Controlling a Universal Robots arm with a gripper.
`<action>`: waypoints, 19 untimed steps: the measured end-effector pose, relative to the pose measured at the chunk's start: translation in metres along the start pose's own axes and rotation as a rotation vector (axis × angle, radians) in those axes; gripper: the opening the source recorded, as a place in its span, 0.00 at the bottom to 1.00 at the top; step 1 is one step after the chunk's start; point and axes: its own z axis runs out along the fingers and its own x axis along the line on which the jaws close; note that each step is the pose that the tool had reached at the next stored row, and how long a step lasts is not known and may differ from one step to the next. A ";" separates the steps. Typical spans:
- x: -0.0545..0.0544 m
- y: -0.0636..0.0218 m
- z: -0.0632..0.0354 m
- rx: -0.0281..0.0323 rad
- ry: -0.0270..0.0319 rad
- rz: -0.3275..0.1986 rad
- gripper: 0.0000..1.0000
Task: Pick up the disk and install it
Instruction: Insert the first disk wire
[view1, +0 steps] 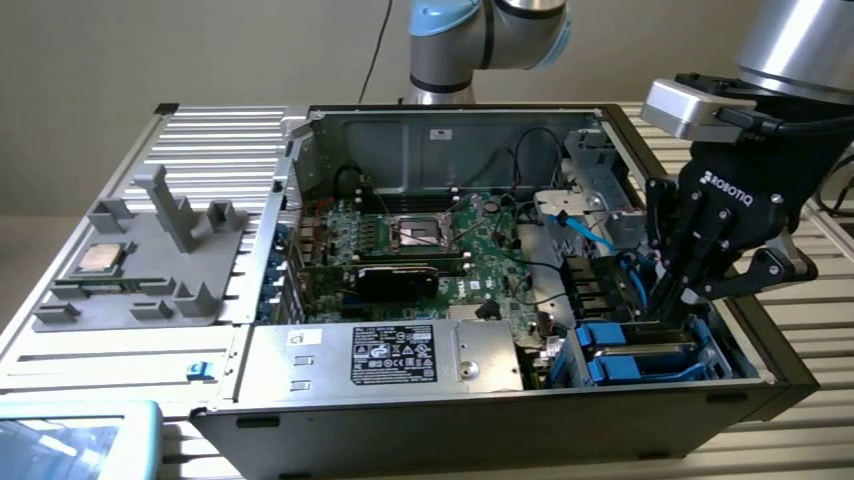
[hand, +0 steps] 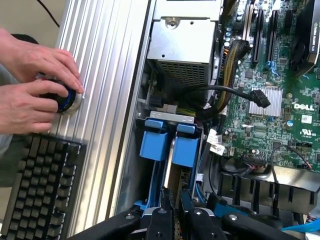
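— Where is the disk sitting?
— The disk (hand: 184, 150) is standing on edge in the drive bay (hand: 170, 116), in a corner of the open computer case (view1: 467, 425), its blue rails facing up.
— And the gripper (view1: 667, 315)?
— It is reaching down into that bay, fingers nearly together and pinching the disk's upper edge.
— What else is the case holding?
— A green motherboard (view1: 494, 260) and a silver box (view1: 307, 355) with a black label. On the bench (view1: 80, 370), at the exterior view's left, a grey tray (view1: 147, 305) is carrying a small square chip (view1: 100, 258).
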 end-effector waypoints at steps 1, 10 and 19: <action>-0.001 -0.0001 -0.0001 -0.0002 0.0011 0.000 0.16; -0.007 -0.0009 -0.0017 -0.0024 0.0143 0.002 0.16; -0.008 -0.0013 -0.0011 -0.0155 0.0195 0.052 0.16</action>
